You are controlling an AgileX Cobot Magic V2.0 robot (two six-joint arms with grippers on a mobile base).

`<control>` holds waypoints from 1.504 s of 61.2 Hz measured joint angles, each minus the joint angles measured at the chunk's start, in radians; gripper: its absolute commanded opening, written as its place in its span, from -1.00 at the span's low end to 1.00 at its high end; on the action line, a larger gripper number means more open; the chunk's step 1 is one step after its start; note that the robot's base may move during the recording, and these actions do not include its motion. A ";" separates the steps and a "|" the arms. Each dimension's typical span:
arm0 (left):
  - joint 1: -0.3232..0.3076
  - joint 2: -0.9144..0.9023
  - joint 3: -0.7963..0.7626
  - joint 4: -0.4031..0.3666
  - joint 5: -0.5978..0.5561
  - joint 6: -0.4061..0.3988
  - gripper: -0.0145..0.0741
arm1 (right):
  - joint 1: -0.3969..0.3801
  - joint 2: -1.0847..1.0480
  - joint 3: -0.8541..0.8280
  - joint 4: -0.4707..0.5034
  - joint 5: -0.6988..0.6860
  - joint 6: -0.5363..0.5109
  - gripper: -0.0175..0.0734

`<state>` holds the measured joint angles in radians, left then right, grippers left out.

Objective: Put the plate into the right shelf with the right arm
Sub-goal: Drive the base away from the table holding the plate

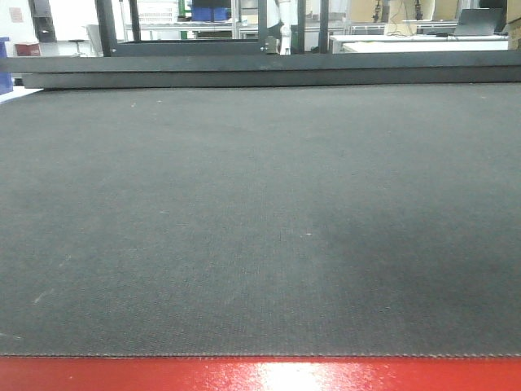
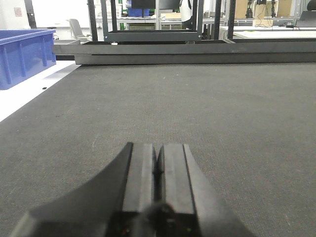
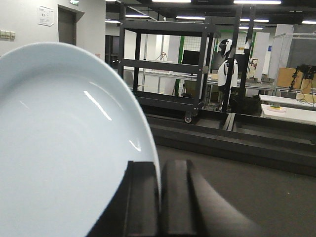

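Note:
In the right wrist view my right gripper [image 3: 159,170] is shut on the rim of a pale blue-white plate [image 3: 59,148]. The plate stands on edge and fills the left half of that view. A black metal shelf [image 3: 168,66] with several tiers stands ahead, beyond the dark table mat. In the left wrist view my left gripper [image 2: 158,150] is shut and empty, low over the dark mat [image 2: 197,108]. Neither the plate nor any gripper shows in the front view.
A blue plastic crate [image 2: 24,54] sits on a white surface at the far left. A low black frame [image 1: 269,69] runs along the table's far edge. A red strip [image 1: 260,375] marks the near edge. Benches and a white-and-black robot [image 3: 226,64] stand behind.

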<state>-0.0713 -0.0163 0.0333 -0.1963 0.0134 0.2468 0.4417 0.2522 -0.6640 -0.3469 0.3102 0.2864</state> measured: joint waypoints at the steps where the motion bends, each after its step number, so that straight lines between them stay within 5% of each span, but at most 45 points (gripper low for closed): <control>1: 0.000 0.000 0.000 0.000 0.000 0.000 -0.78 | 0.000 0.000 0.000 0.000 0.000 0.000 -0.49; 92: 0.000 0.000 0.000 0.000 -0.002 0.000 -0.78 | 0.000 0.000 0.000 0.000 0.002 0.000 -0.49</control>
<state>-0.0713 -0.0163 0.0333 -0.1963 0.0114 0.2468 0.4417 0.2522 -0.6640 -0.3469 0.3120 0.2864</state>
